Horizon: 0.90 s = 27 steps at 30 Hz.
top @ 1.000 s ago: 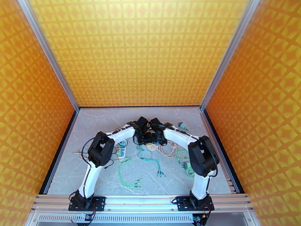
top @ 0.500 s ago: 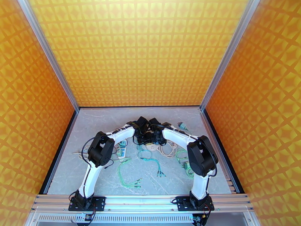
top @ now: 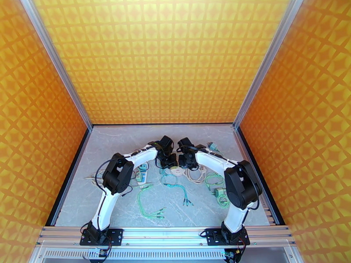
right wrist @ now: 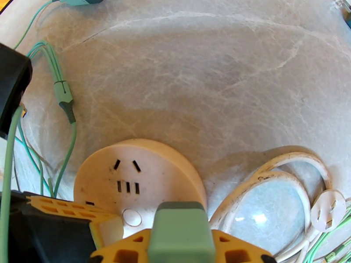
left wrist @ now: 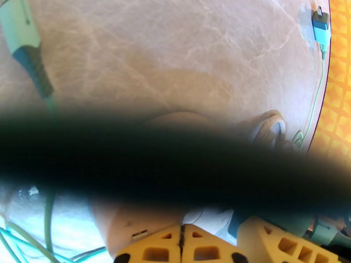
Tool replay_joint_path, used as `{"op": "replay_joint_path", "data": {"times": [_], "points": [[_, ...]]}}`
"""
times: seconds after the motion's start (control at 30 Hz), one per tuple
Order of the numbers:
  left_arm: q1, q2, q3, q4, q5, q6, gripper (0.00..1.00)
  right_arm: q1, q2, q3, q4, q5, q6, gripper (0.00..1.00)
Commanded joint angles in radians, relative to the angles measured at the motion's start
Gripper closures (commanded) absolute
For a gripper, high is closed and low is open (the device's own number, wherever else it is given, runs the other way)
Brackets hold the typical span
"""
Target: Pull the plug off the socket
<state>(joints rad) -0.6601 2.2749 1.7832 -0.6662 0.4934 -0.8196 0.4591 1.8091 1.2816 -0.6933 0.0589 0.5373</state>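
Cream plastic, round and flat, the socket (right wrist: pixel 145 172) lies on the pale marbled surface (top: pixel 114 202) between the two arms, its face turned up and the slots that show on it empty. The right pincer (right wrist: pixel 177 247) is clamped on the green plug (right wrist: pixel 177 229), which sits between its yellow fingers over the near edge of the socket. The plug's pins are hidden, so I cannot tell whether they are fully out.

The left pincer (left wrist: pixel 182 244) is closed, its two yellow fingers pressed together with nothing between them. In the right wrist view it rests at the left rim of the socket. A dark blurred band crosses the middle of the left wrist view and hides most of what lies under it.

A second ago, seen from above, the two wrists were bunched together over the socket. Now there is a gap between them: the right wrist has drawn off to the right, and the right arm's elbow has swung outward and lower. The left arm has barely shifted. The socket stays where it was, and more of it shows.

A white cord (right wrist: pixel 272 176) with a flat white plug (right wrist: pixel 327 210) curls just right of the socket. Thin green cables (top: pixel 151 207) lie loose nearer the arm bases.
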Motion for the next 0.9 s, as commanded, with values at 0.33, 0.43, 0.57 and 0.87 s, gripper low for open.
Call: {"op": "replay_joint_path", "data": {"times": [0.33,0.43,0.57,0.87], "points": [[-0.024,0.120,-0.061,-0.105,-0.109,-0.009,1.00,-0.031,-0.064,0.057,-0.114,0.023,-0.054,1.00],[-0.024,0.117,-0.058,-0.106,-0.108,-0.004,1.00,-0.041,-0.076,0.088,-0.139,0.045,-0.070,1.00],[-0.021,0.088,-0.028,-0.107,-0.108,0.019,1.00,-0.057,-0.082,0.119,-0.154,0.060,-0.087,1.00],[-0.022,-0.045,0.110,-0.130,-0.095,0.113,0.94,-0.092,-0.025,0.230,-0.179,0.068,-0.115,1.00]]}}
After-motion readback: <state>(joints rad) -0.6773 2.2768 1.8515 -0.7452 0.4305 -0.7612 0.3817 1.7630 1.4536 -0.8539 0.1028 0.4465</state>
